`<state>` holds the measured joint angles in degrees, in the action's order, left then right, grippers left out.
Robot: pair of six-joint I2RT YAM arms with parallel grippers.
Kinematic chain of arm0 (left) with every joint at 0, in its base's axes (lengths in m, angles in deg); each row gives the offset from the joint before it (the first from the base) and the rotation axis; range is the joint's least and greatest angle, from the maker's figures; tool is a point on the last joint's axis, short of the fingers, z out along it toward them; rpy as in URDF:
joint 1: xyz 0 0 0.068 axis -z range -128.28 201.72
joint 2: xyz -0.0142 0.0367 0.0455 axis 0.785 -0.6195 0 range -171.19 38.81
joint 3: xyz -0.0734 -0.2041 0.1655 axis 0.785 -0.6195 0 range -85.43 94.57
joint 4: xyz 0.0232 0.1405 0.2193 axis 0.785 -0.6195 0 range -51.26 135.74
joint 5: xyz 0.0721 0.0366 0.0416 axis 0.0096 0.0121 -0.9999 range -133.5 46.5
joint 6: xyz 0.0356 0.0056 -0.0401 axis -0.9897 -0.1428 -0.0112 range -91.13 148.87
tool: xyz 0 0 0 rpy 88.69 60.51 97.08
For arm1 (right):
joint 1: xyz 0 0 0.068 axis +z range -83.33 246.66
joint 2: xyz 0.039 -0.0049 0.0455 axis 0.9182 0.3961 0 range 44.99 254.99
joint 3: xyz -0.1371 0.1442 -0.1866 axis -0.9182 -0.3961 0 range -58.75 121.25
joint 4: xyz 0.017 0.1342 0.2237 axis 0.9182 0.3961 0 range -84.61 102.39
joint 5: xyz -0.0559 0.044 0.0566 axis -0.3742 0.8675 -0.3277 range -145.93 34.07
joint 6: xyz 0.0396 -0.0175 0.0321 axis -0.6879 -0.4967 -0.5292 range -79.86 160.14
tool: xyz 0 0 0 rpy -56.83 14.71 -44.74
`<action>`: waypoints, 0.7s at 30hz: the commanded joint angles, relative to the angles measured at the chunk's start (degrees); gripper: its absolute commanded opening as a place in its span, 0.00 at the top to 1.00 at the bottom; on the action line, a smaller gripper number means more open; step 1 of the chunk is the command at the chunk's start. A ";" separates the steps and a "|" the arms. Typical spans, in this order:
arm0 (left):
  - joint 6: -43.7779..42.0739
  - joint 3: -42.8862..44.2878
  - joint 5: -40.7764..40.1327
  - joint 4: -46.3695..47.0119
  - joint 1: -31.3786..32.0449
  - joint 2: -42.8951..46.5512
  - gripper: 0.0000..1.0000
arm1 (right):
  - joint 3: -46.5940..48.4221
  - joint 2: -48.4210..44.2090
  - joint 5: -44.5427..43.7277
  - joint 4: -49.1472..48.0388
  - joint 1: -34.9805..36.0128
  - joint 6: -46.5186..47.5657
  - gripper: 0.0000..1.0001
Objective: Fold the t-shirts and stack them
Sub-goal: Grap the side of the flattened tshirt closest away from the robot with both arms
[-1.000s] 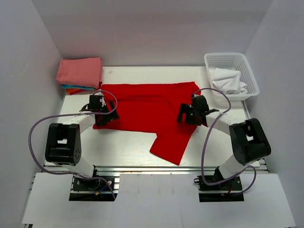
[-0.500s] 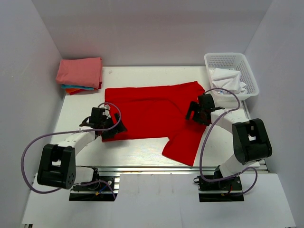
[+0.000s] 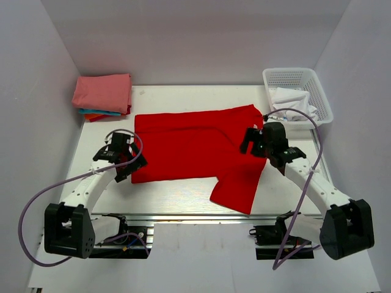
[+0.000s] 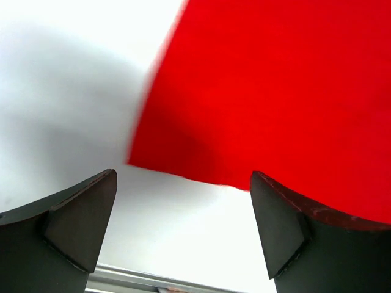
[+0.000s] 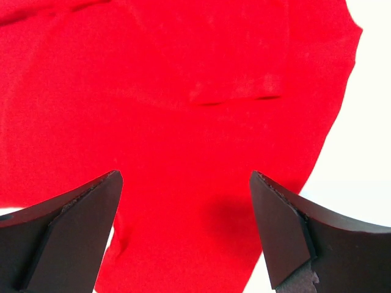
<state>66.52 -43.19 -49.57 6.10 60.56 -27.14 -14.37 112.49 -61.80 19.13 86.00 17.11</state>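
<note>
A bright red t-shirt (image 3: 189, 146) lies spread flat on the white table, with one part hanging down toward the front right (image 3: 235, 189). My left gripper (image 3: 125, 160) is open and empty, just off the shirt's left front corner; in the left wrist view the shirt (image 4: 275, 91) lies above the open jaws (image 4: 183, 232), which stand over bare table. My right gripper (image 3: 253, 141) is open and empty above the shirt's right part (image 5: 183, 122). A folded stack with a pink shirt (image 3: 102, 93) on top, teal and orange-red beneath, sits at the back left.
A white plastic basket (image 3: 317, 91) with white cloth (image 3: 293, 104) in it stands at the back right. The table's front metal rail (image 3: 195, 217) runs below the shirt. White walls close in on the left, back and right.
Both grippers have lifted away from the shirt. The shirt has shifted right and toward the front, and now lies flat. The left gripper has drawn back to the left.
</note>
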 commanded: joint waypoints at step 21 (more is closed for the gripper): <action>10.69 -6.82 -5.10 6.41 -0.93 -11.92 0.69 | -6.50 -2.82 -0.28 13.77 7.91 -0.36 0.10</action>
<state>75.13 -47.70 -54.73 10.62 59.88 -38.77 -20.66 110.57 -62.17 30.04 92.84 16.80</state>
